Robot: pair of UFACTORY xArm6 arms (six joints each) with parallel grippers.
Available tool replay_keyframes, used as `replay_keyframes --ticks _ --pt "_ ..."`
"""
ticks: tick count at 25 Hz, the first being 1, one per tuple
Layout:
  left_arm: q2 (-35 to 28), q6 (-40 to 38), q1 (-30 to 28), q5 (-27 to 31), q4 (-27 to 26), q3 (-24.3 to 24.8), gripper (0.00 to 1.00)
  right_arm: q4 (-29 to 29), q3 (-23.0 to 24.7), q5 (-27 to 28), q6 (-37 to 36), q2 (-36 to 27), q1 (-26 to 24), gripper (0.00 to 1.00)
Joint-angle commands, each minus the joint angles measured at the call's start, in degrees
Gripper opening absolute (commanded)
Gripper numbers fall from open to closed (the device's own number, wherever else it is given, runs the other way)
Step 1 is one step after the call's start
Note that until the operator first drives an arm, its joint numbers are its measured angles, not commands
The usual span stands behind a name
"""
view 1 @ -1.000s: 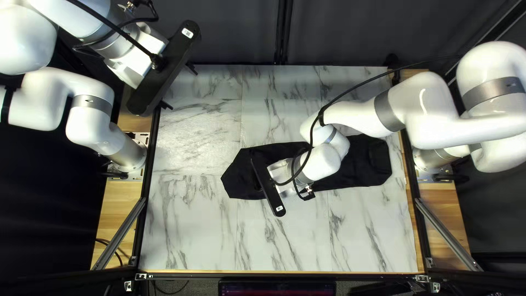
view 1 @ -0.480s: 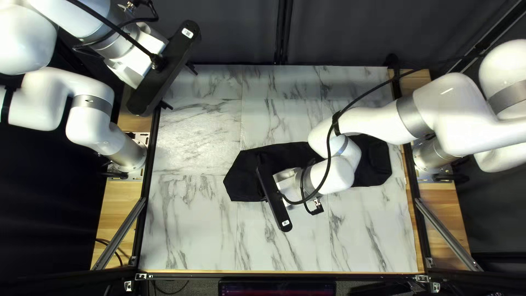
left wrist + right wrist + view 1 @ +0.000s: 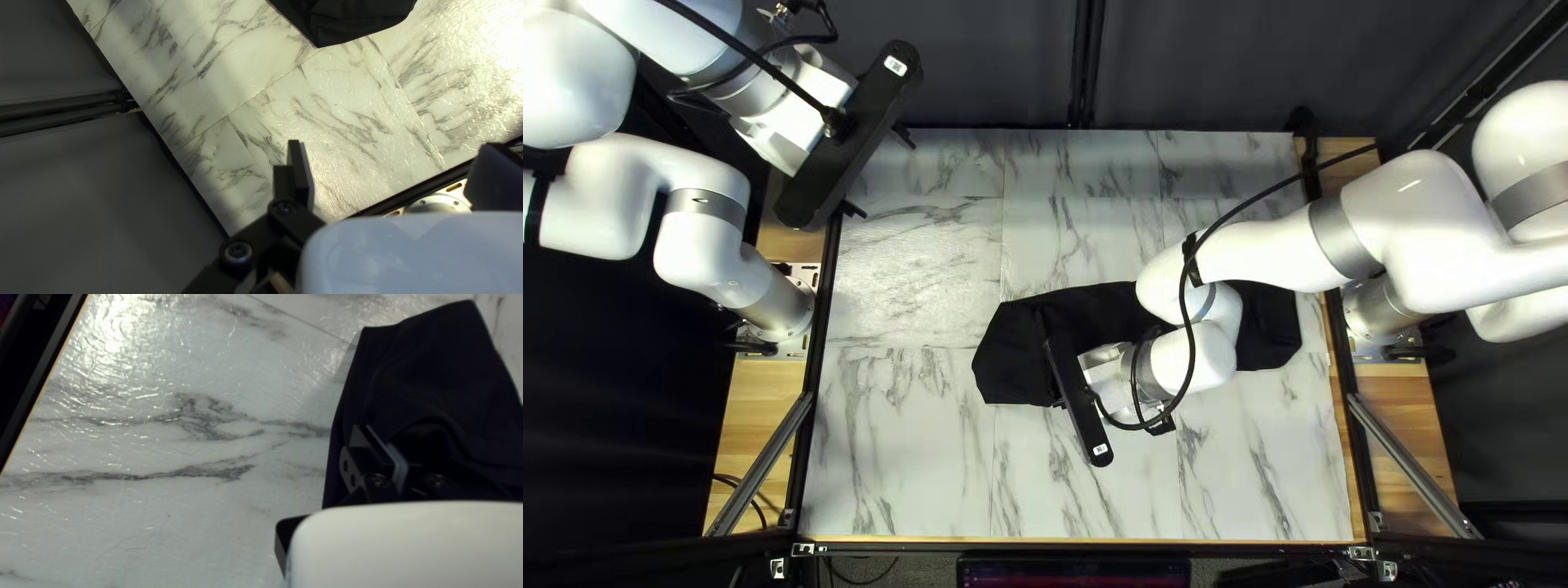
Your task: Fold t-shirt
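Flatly, black t-shirt (image 3: 1011,354) on table (image 3: 904,446).

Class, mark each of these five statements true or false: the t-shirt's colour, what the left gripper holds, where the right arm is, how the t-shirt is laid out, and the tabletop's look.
1. The t-shirt is black. True.
2. The left gripper is shut on the t-shirt. False: its fingers stand apart, with no cloth between them.
3. In the top left view, the right arm hides part of the t-shirt. True.
4. The t-shirt is laid out with both sleeves spread wide. False: it lies in a long, narrow band.
5. The table has a marble-patterned top. True.
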Motion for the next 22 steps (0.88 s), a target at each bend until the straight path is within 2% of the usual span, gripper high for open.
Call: replay_keyframes --ticks 1,8,14,17,22 --pt "0.0 0.0 0.0 0.0 0.0 0.0 1.0 4.77 0.63 0.58 -5.29 -2.31 -0.31 0.0" --pt "0.0 0.0 0.0 0.0 0.0 0.0 1.0 13.62 -0.39 4.02 -15.94 -5.54 -0.05 0.0" --pt "0.0 0.0 0.0 0.0 0.0 0.0 1.0 18.42 -1.56 6.99 -22.06 -7.84 0.2 0.0" --pt "0.0 0.0 0.0 0.0 0.0 0.0 1.0 19.47 -2.45 9.22 -23.43 -9.08 0.89 0.0" --pt "0.0 0.0 0.0 0.0 0.0 0.0 1.0 17.52 -2.98 11.16 -21.3 -9.72 1.89 0.0"
